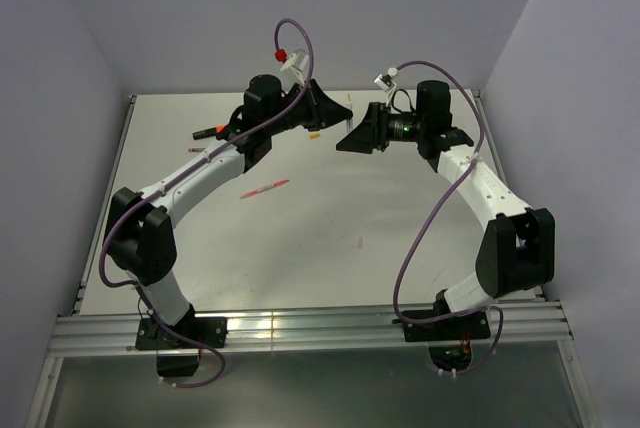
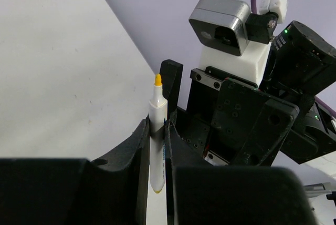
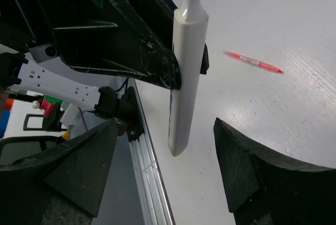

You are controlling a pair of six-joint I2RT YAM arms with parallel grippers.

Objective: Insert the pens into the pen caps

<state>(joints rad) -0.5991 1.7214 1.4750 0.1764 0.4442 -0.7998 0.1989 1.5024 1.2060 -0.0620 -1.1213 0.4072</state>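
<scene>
My left gripper holds a marker above the far middle of the desk. My right gripper faces it, close by. Nearer and leftward, a stick pen lies on the desk; a second marker lies far left.

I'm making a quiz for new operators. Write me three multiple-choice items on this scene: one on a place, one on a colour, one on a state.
1. Where is the red pen?
A) clamped between fingers
B) flat on the table
C) propped on an arm

2. What colour is the tip of the white marker in the left tool?
A) green
B) blue
C) yellow

3. How does the right tool stand?
A) open, gripping nothing
B) shut on the red pen
C) shut on a cap

Answers: 1 B, it lies alone on the white surface; 2 C, the left wrist view shows a yellow nib; 3 A, its fingers stand wide apart, touching nothing.
</scene>
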